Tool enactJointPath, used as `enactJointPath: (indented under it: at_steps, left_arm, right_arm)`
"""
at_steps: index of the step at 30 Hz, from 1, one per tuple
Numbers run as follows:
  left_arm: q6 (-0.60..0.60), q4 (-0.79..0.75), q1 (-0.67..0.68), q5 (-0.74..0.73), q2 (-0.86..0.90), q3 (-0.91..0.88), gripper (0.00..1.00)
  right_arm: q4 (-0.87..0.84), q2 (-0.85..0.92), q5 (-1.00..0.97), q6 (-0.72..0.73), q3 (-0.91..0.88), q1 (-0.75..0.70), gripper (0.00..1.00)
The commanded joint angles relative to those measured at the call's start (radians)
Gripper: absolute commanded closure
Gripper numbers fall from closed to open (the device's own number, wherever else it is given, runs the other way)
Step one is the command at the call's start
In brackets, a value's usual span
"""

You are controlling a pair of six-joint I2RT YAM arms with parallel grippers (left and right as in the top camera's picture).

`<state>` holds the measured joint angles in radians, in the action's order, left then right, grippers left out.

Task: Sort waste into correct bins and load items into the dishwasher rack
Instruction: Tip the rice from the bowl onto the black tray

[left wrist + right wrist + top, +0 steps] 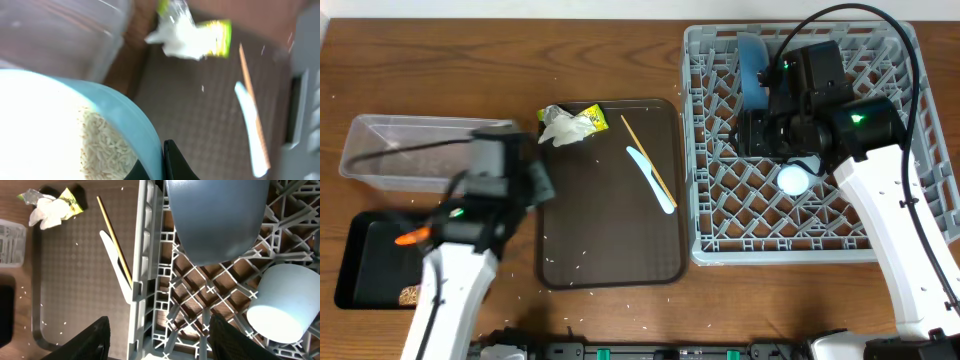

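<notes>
My left gripper [163,161] is shut on the rim of the light blue bowl [117,112], which holds white rice [102,145]. In the overhead view it [510,175] is blurred, between the clear tub [390,150] and the brown tray, and hides the bowl. The black tray [360,275] holds the carrot [412,237] and a brown lump [410,295]. The napkin [558,128], wrapper [590,118], chopstick [648,160] and blue utensil [652,180] lie on the brown tray. My right gripper [162,340] is open and empty above the rack [800,235], which holds the plate [752,70] and an upturned blue cup [795,180]. The pink cup is out of view.
The dark brown serving tray [610,250] lies between the bins and the rack, with rice grains scattered on it and on the wooden table [440,60]. The rack's left wall [145,255] stands right beside the tray's edge.
</notes>
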<state>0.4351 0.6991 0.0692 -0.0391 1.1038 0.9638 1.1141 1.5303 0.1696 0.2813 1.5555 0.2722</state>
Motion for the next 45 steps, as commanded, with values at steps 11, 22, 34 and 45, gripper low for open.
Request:
enactJointPath:
  at_steps: [11,22,34,45]
  left_arm:
    - [0.018,-0.009,-0.648,-0.525,-0.066,-0.05,0.94]
    - [-0.05,-0.216,-0.953,-0.869,-0.057,-0.259,0.94]
    - [-0.212,-0.319,-1.345,-1.188,-0.057,-0.42,0.94]
    - [-0.334,-0.574,-1.526,-1.533,0.055,-0.562,0.94]
  right_arm:
    - [0.004,-0.021,-0.009,-0.01,0.002,-0.01,0.39]
    - [-0.003,-0.021,-0.01,-0.029,0.002,-0.011,0.37]
    - [-0.003,-0.021,-0.012,-0.028,0.002,-0.011,0.36]
    - [-0.003,-0.021,-0.012,-0.027,0.002,-0.011,0.35]
